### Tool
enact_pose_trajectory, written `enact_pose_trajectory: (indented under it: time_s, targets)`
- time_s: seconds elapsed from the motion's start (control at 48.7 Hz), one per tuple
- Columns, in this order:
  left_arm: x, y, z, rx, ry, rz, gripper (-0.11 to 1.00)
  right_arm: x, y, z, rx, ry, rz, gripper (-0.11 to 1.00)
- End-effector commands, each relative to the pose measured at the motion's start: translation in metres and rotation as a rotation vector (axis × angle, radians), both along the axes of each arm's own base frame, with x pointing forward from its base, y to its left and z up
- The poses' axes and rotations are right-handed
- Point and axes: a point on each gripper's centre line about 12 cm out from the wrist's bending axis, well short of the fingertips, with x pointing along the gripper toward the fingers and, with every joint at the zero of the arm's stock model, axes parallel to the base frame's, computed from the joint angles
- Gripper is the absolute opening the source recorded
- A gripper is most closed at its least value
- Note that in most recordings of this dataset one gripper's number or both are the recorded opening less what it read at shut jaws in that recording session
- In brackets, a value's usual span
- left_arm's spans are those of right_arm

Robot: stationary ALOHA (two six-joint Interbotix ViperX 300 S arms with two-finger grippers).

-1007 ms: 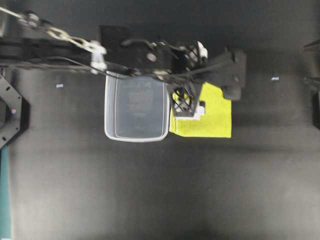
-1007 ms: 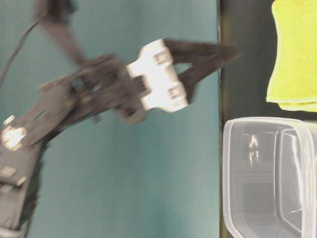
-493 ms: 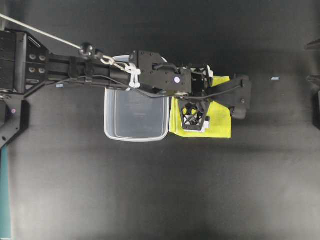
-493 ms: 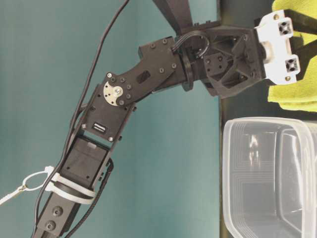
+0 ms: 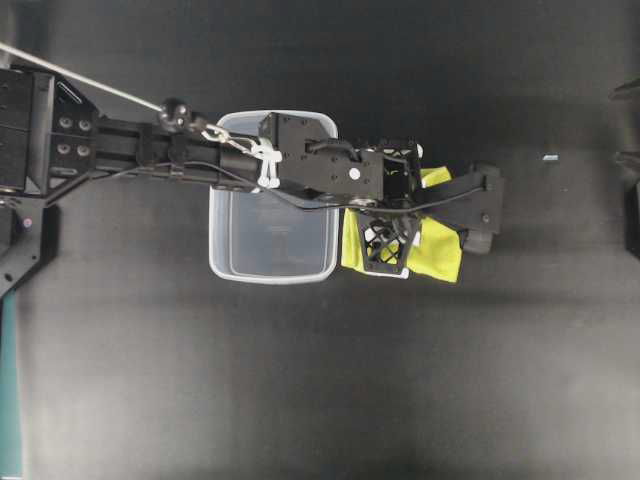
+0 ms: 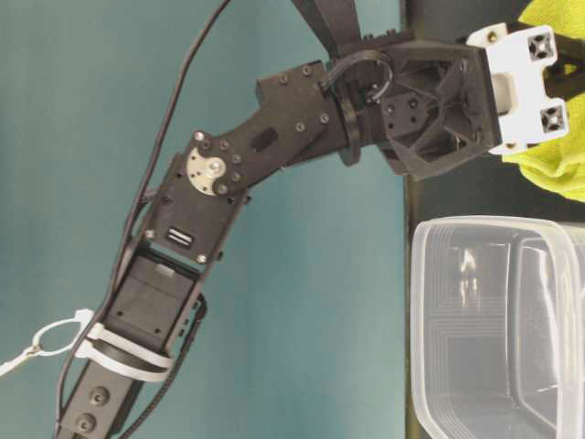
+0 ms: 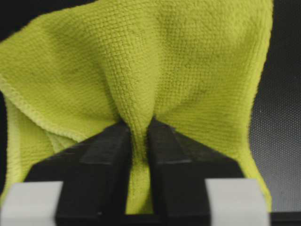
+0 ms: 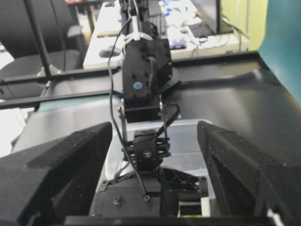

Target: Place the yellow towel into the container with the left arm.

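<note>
Landmark: the container, a clear tub sitting open-side up on the black tabletop.

Yellow towel lies on the tabletop just beside the container's right rim as seen from overhead, outside the tub. Its near edge is right up against that rim; whether the two touch cannot be told. The towel's outline is bunched and irregular, pulled in toward the middle.

Left arm reaches from the left of the overhead view across the container's upper rim, so part of the tub's opening is covered by it. Left claw is pressed together on a raised ridge of the towel: the wrist view shows both black fingers flanking a pinched fold, with cloth fanning out above them.

Right claw is spread wide, nothing between its fingers. It sits far to the right of the container and looks back along the tabletop at the left arm.

Open room: the tabletop below the container in the overhead view is bare black surface. To the right of the towel there is bare surface as well, apart from a small light mark. The container's lower portion is uncovered by the arm.
</note>
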Motion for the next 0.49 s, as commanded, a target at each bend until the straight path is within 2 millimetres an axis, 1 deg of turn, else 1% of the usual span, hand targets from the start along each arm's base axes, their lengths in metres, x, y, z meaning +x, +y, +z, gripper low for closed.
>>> enact_pose_trajectory:
  time_s: [0.0,0.062,0.082,0.164,0.247,0.308,0.37,0.39,0.431,0.472]
  targets:
    - [0.005,0.005,0.041,0.002,-0.068,0.012,0.06,0.001,0.000,0.006,0.005,-0.014,-0.001,0.71]
    - [0.005,0.006,0.065,0.003,-0.085,0.015,0.06,0.001,0.000,0.006,0.005,-0.014,-0.001,0.71]
    - [0.004,0.006,0.078,0.003,-0.091,0.016,0.06,0.001,0.000,0.007,0.005,-0.016,-0.001,0.71]
    - [-0.005,0.004,0.118,0.003,-0.105,0.016,0.06,0.000,0.000,0.008,0.003,-0.019,-0.001,0.71]
    - [-0.021,0.003,0.157,0.003,-0.111,0.017,0.06,0.000,0.000,0.009,0.003,-0.023,-0.001,0.71]
    - [-0.036,0.003,0.184,0.003,-0.115,0.019,0.06,-0.001,0.000,0.009,0.003,-0.025,-0.001,0.71]
    - [-0.054,0.004,0.205,0.004,-0.109,0.024,0.06,0.000,0.000,0.008,0.003,-0.023,-0.001,0.71]
    - [-0.063,0.005,0.214,0.004,-0.102,0.027,0.06,0.000,0.000,0.008,0.003,-0.023,-0.001,0.71]
    - [-0.075,0.006,0.222,0.004,-0.089,0.030,0.06,0.000,0.000,0.008,0.003,-0.022,-0.001,0.71]
    - [-0.086,0.008,0.224,0.004,-0.073,0.036,0.06,0.000,0.000,0.008,0.003,-0.023,-0.001,0.71]
